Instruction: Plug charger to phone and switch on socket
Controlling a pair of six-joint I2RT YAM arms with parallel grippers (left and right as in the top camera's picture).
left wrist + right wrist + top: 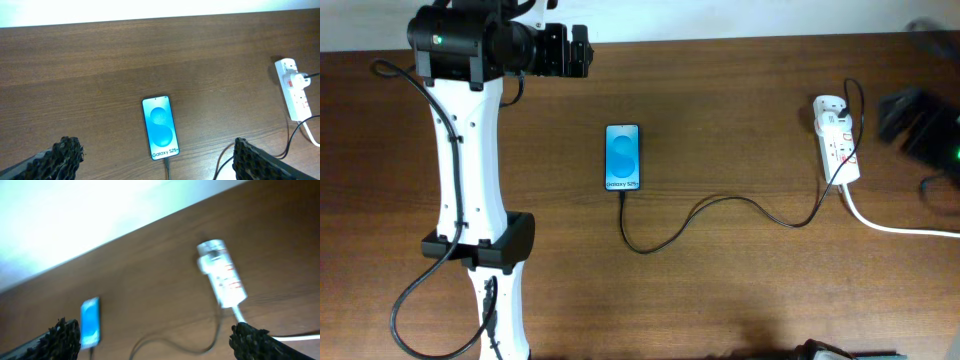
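Observation:
The phone [623, 157] lies flat mid-table with its blue "Galaxy S25" screen up; it also shows in the left wrist view [160, 128] and, blurred, in the right wrist view [90, 322]. The charger cable [720, 207] runs from the phone's bottom edge, where its plug tip [622, 195] sits in the phone, in a loop to the white socket strip [837, 139]. The socket also shows in the wrist views [293, 90] [223, 273]. My left gripper [157, 160] is open and empty, high above the phone. My right gripper [155, 340] is open and empty, raised at the right edge.
The socket's thick white cord [900, 227] runs off to the right. The left arm's white body [470, 190] stands at the left of the table. The right arm's black body [920, 125] sits at the right edge beside the socket.

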